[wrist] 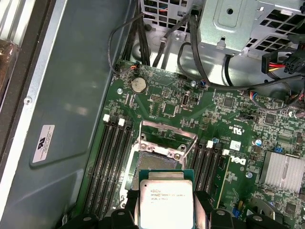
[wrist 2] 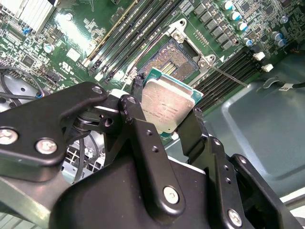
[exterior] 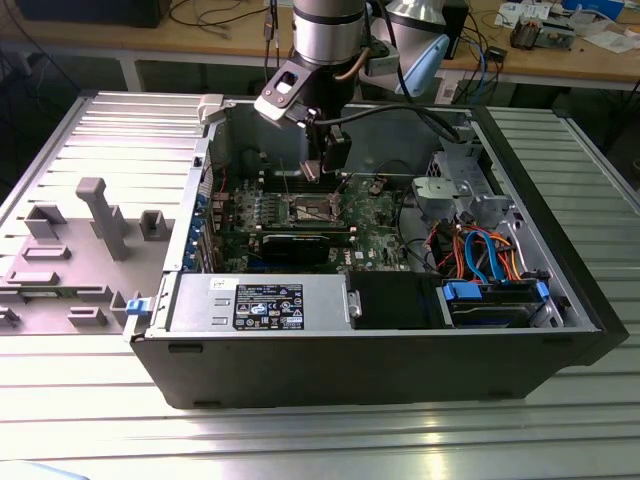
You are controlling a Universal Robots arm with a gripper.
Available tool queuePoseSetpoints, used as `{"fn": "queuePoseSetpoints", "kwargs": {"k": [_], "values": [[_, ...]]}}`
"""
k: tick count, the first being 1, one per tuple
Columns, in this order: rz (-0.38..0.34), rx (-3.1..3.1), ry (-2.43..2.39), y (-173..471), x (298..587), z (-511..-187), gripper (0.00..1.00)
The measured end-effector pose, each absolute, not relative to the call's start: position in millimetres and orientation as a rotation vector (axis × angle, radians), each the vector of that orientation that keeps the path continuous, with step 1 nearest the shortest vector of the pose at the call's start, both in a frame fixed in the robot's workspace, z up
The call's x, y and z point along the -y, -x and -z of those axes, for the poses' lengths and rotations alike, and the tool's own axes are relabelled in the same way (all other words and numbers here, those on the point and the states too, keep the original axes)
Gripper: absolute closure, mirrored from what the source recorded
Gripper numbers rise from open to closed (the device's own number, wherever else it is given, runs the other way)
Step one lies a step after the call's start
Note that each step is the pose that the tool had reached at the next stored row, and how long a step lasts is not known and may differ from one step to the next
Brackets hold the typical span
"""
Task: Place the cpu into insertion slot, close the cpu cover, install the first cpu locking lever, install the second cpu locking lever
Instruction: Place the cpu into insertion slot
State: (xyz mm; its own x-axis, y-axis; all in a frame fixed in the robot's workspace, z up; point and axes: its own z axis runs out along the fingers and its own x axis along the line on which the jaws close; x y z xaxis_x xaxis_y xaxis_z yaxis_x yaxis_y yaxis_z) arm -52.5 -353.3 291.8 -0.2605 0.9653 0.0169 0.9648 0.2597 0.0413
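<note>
The cpu, a flat square chip with a silver-grey top and green edge, sits between the black fingers of my gripper, which is shut on it. In the first wrist view the cpu hangs just short of the insertion slot, whose brownish centre lies bare. The silver cpu cover stands swung open at the slot's far side. In the exterior view my gripper hangs inside the open case, a little above the insertion slot. A thin locking lever sticks out beside the slot.
Black memory slots flank the socket on both sides. A coin battery, black cables and a metal drive cage lie beyond it. A finned heat sink stands nearby. A grey fixture plate lies at the exterior view's left.
</note>
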Motion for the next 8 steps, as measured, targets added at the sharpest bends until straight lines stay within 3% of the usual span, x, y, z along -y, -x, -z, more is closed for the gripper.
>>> {"fn": "queuePoseSetpoints", "kwargs": {"k": [8], "values": [[-0.067,-2.474,-1.915,52.5,353.3,-291.7,0.45]]}}
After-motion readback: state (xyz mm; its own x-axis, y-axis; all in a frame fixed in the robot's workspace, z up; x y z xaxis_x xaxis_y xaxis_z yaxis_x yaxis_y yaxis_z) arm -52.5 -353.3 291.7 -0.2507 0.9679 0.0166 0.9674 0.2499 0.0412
